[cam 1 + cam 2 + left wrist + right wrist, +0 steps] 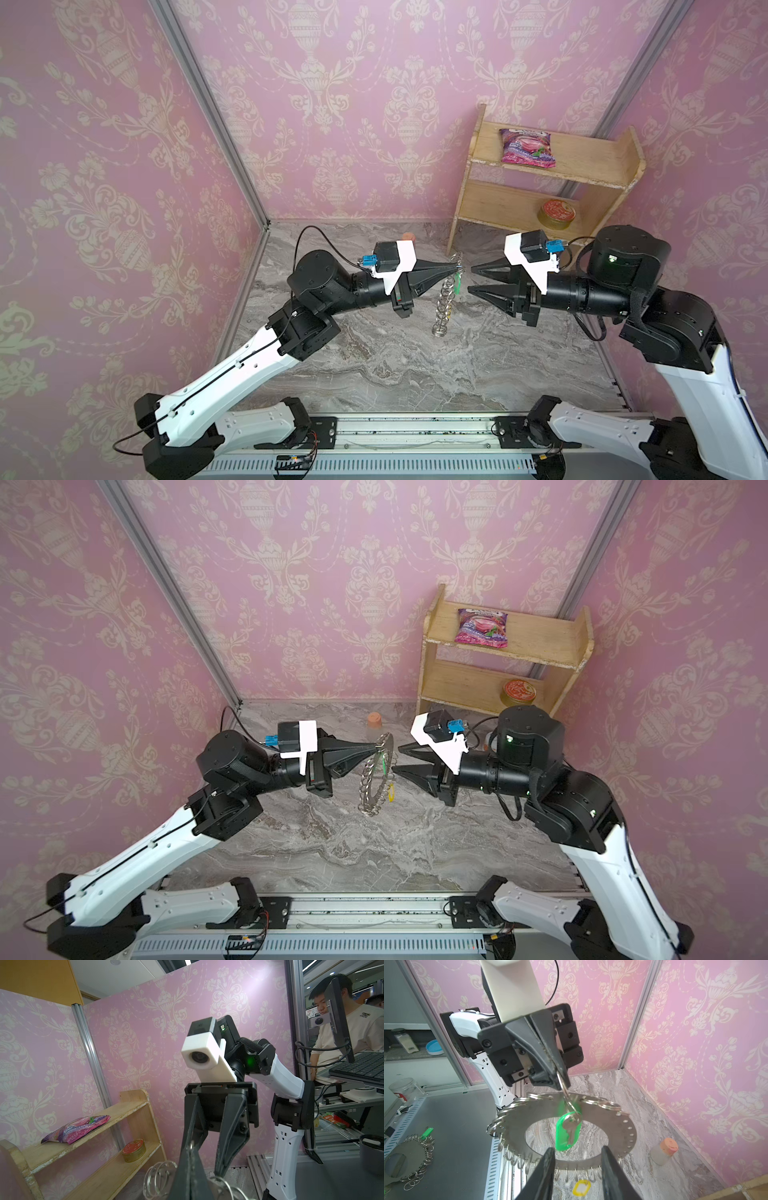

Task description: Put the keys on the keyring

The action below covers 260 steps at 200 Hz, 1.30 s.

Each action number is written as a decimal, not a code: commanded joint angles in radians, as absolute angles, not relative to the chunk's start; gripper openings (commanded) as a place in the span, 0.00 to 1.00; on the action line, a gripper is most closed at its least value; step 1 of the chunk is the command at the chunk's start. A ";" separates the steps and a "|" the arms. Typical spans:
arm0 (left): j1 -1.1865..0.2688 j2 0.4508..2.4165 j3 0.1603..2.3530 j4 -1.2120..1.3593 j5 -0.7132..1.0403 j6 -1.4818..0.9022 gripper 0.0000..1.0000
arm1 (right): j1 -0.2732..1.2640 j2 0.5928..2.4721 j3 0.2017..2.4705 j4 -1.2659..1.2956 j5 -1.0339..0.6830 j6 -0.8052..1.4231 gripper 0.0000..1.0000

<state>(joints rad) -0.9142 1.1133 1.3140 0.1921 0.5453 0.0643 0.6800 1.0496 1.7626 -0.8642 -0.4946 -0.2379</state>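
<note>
The left pincer (560,1081) clenches a rim ring of the upright keyring (612,1124), the green key (566,1132) hangs just below its tips, the yellow key (581,1187) sits well below, and the right pincer (471,279), open and empty beside the green key, is moving in and should next close on the ring.

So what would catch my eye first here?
Mid-table, the left gripper pinches a wire ring of the keyring, holding the grey disc up on edge, a green key tag dangling from it. The right gripper faces it, jaws open. Pink floral wallpaper covers every wall.
</note>
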 commanded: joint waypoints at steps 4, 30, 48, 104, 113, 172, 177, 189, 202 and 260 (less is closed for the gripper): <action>-0.908 1.100 1.339 0.210 0.566 0.064 0.00 | 0.673 1.039 1.784 -0.812 -0.530 -0.224 0.39; -0.908 1.104 1.341 0.219 0.575 0.051 0.00 | 0.673 1.041 1.768 -0.760 -0.558 -0.214 0.37; -0.908 1.104 1.342 0.223 0.580 0.044 0.00 | 0.673 1.037 1.748 -0.714 -0.563 -0.208 0.36; -0.908 1.104 1.343 0.225 0.584 0.041 0.00 | 0.673 1.070 1.752 -0.676 -0.626 -0.196 0.24; -0.908 1.103 1.342 0.227 0.583 0.041 0.00 | 0.673 1.076 1.752 -0.676 -0.637 -0.193 0.22; -0.907 1.103 1.342 0.236 0.585 0.038 0.00 | 0.673 1.087 1.737 -0.681 -0.657 -0.187 0.15; -0.908 1.103 1.343 0.236 0.584 0.038 0.00 | 0.672 1.088 1.736 -0.682 -0.657 -0.189 0.15; -0.908 1.102 1.343 0.238 0.584 0.038 0.00 | 0.673 1.089 1.733 -0.687 -0.651 -0.193 0.15; -0.907 1.101 1.344 0.239 0.584 0.036 0.00 | 0.673 1.088 1.730 -0.689 -0.646 -0.195 0.15; -0.908 1.100 1.343 0.241 0.591 0.028 0.00 | 0.673 1.081 1.727 -0.687 -0.624 -0.192 0.19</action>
<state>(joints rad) -0.9127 1.1133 1.3140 0.1940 0.5709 0.0547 0.6754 1.0889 1.7321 -0.6930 -0.6281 -0.2058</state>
